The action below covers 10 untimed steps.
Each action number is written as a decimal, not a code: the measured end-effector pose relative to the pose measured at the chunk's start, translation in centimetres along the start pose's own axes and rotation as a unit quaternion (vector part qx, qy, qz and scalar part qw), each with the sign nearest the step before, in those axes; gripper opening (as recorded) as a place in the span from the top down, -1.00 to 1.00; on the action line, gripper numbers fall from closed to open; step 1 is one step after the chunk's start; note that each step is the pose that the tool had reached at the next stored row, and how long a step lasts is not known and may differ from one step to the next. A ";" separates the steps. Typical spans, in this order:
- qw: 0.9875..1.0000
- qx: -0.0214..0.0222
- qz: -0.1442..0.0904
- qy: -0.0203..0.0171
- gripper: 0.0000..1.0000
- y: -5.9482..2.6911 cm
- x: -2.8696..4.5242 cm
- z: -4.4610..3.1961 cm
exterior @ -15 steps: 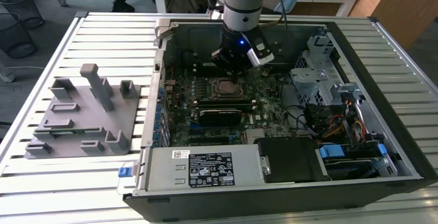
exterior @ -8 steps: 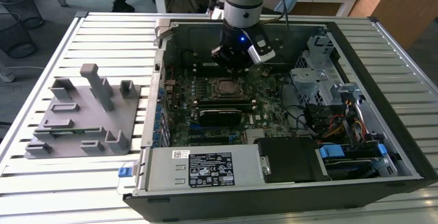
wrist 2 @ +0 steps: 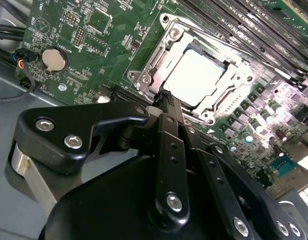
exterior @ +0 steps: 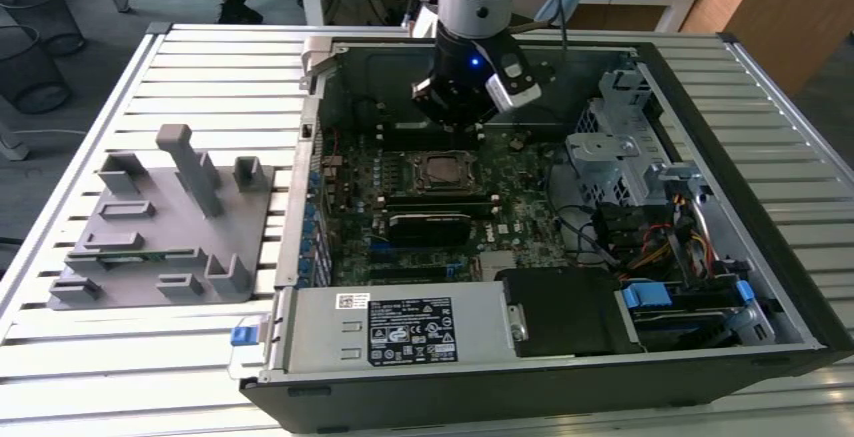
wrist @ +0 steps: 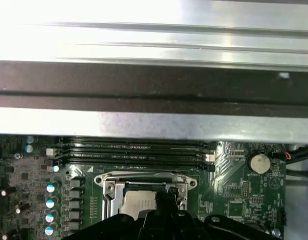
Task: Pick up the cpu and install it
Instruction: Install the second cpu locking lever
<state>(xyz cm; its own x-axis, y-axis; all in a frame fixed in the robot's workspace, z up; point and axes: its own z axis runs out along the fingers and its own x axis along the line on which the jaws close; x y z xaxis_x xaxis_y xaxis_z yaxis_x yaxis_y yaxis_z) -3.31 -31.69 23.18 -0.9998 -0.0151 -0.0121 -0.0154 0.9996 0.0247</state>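
The cpu (wrist 2: 193,76) sits seated in the motherboard socket (wrist 2: 158,62) — silver top showing. The gripper (wrist 2: 166,97) hangs just above its edge, fingers pressed together, holding nothing.

The hand (wrist: 166,192) hides part of the cpu (wrist: 139,204).

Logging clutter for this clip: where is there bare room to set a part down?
Free: slatted white table beyond the grey holder tray, and the strip nearer than it. Crowded: the open black computer case, where the black gripper hangs over the silver-topped cpu.
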 end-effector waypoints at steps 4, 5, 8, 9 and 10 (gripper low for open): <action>1.000 0.000 0.000 0.001 0.79 -0.23 0.01 -0.03; 1.000 0.000 0.000 0.001 0.79 -0.34 0.01 -0.04; 1.000 0.000 0.000 0.001 0.79 -0.72 0.02 -0.04; 1.000 0.000 0.000 0.001 0.79 -0.86 0.02 -0.04; 1.000 0.000 0.000 0.001 0.79 -0.99 0.02 -0.04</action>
<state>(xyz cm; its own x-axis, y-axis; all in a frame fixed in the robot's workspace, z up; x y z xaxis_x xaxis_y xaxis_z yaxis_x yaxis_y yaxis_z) -3.31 -32.68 23.19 -0.9998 -0.0149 -0.0106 -0.0152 0.9996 0.0248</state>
